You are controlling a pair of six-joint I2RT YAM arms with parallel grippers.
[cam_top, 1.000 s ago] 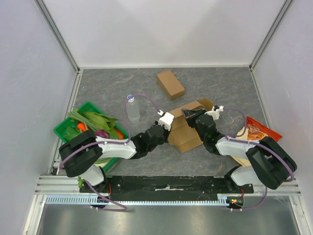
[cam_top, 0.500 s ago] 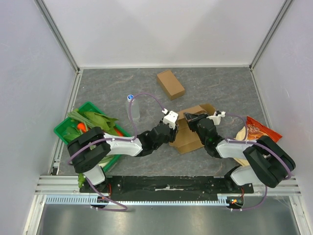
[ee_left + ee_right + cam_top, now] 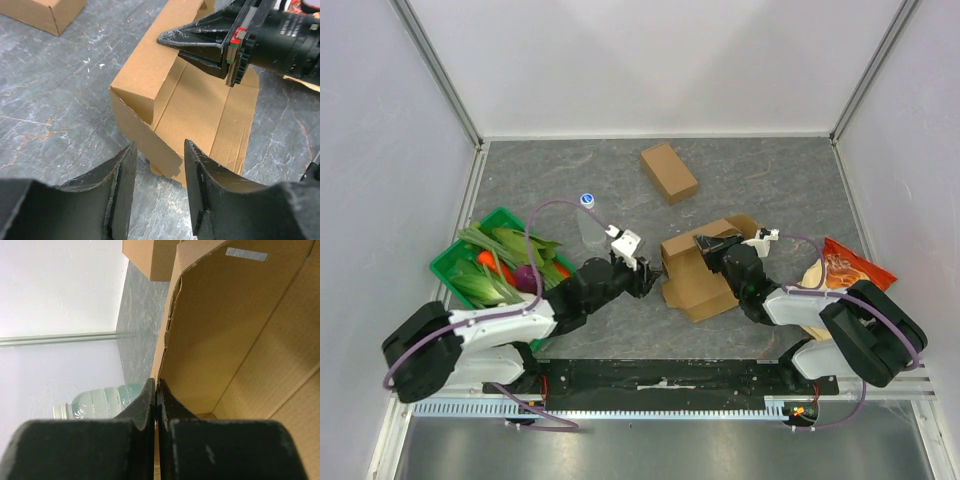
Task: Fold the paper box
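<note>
Mid-fold: the paper box (image 3: 698, 285) sits at the table's centre, half-formed. The right gripper (image 3: 167, 39) is closed, apparently pinching a flap's edge. The left gripper (image 3: 159, 150) hangs open just off the box's near corner — next it likely needs to push that side panel in.

Bottle (image 3: 590, 226) left of paper box (image 3: 692, 286)

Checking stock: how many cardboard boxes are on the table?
2. A closed box lies toward the back; a half-folded box sits nearer, at centre. None seems hidden.
</note>
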